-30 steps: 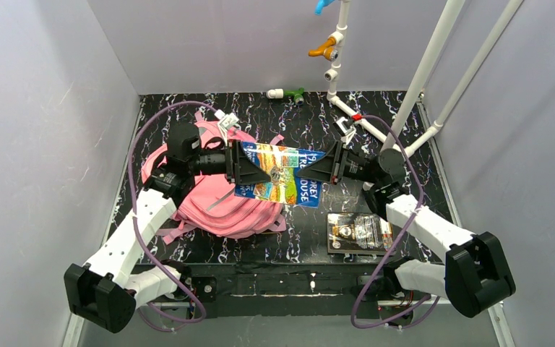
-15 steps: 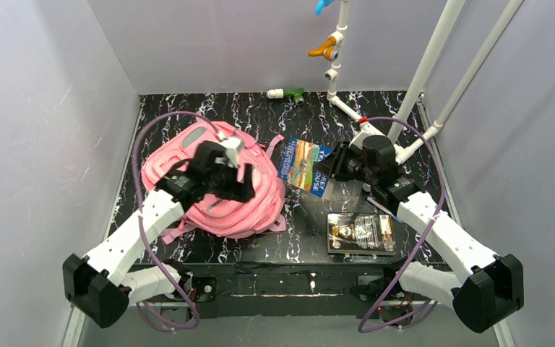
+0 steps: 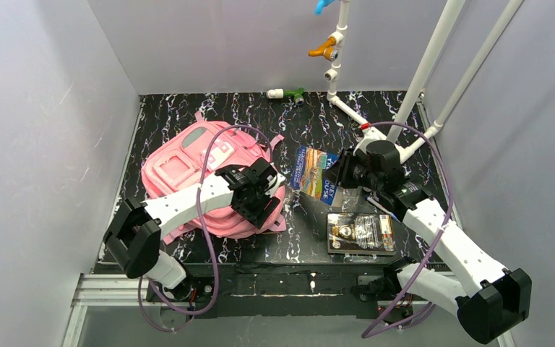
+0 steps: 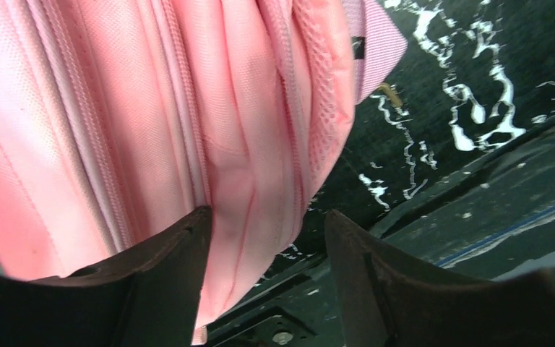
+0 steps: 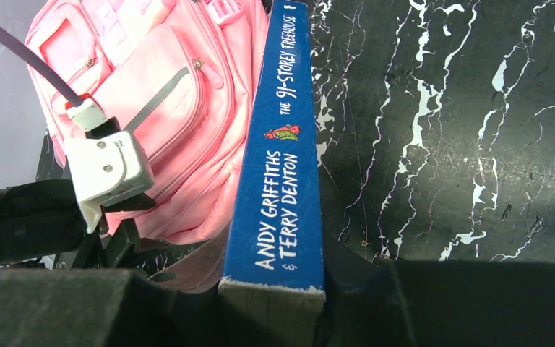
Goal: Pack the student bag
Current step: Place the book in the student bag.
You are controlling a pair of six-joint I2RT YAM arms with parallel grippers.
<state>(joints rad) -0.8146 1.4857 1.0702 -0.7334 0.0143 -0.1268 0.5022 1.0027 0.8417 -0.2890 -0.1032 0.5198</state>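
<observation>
Two arms working at a bag with no mouth showing

Most of the table's point(image 3: 311, 119) left half is being taken up by the student bag point(image 3: 188, 170), which is lying flat with its front pocket facing up. The left gripper point(image 3: 260, 199) is hanging over the bag's near right edge, fingers spread, with pink fabric lying between them but not being pinched. Near the bag's right side, the right gripper point(image 3: 341, 172) is clamping a blue book point(image 3: 315, 173) by one end. A black book point(image 3: 360, 233) is lying near the front edge, well apart from the bag.

As I judge it, the trouble is lying in the grip. Because the book is being held at one end only, it may be pivoting or slipping if it is pushed against closed fabric. The spread fingers may also be catching just an outer layer instead of the zip edge. No view is showing an opening, so I cannot tell what the bag is holding.
</observation>
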